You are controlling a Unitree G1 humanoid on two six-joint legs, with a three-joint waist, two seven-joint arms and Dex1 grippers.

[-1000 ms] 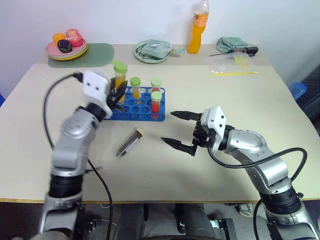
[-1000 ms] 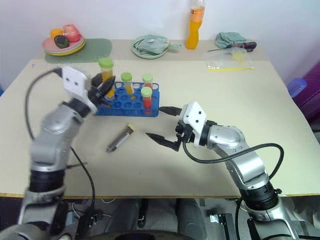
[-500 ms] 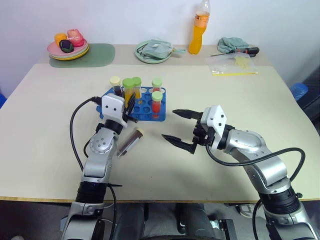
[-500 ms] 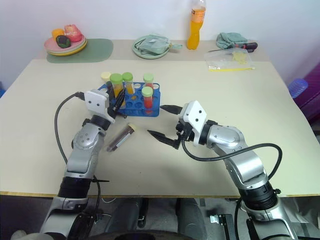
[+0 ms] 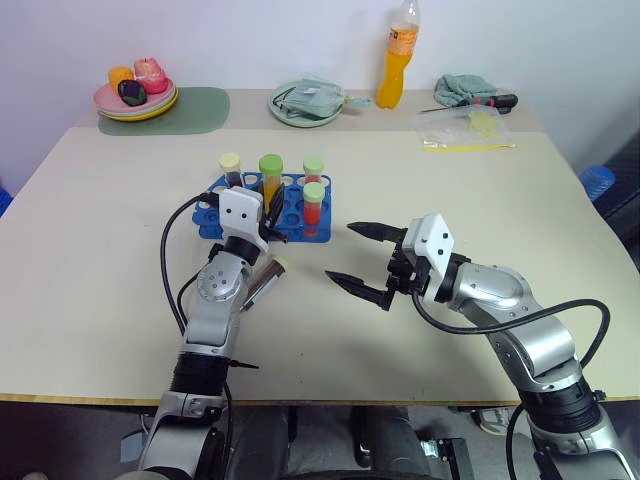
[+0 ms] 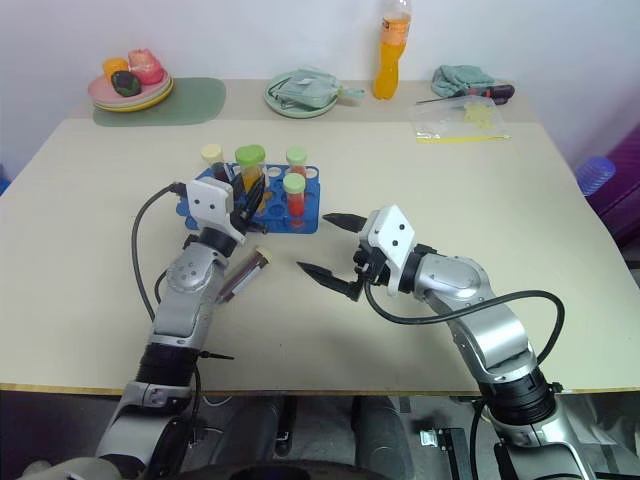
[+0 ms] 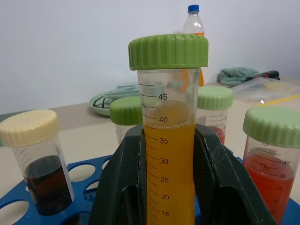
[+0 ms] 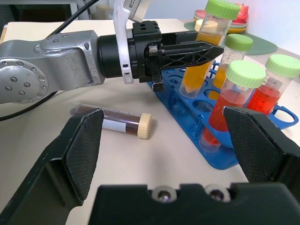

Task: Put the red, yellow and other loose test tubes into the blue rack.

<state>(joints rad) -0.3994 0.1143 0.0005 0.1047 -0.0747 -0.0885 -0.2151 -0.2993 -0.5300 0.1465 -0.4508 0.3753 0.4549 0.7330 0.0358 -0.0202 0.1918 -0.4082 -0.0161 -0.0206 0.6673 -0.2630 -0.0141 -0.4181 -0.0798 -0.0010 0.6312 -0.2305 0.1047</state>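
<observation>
Left gripper [image 5: 262, 210] clamped on a clear plastic tube of yellow-orange liquid with ribbed green cap [image 7: 168, 140], held upright over the bright blue plastic rack with round-hole grid top [image 5: 290, 228]; a second ago it was raised higher to the left, now lowered onto the rack. Rack holds a dark tube with cream cap [image 7: 40, 164], two red tubes, one more yellow. Dark purple-brown tube with cream cap [image 5: 262, 281] lies loose on the beige table [image 5: 400, 180], just near of the rack. Right gripper [image 5: 358, 261] spread wide, empty, unmoved, right of the loose tube.

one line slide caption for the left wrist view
Left gripper lowering an orange tube into the blue rack.
</observation>
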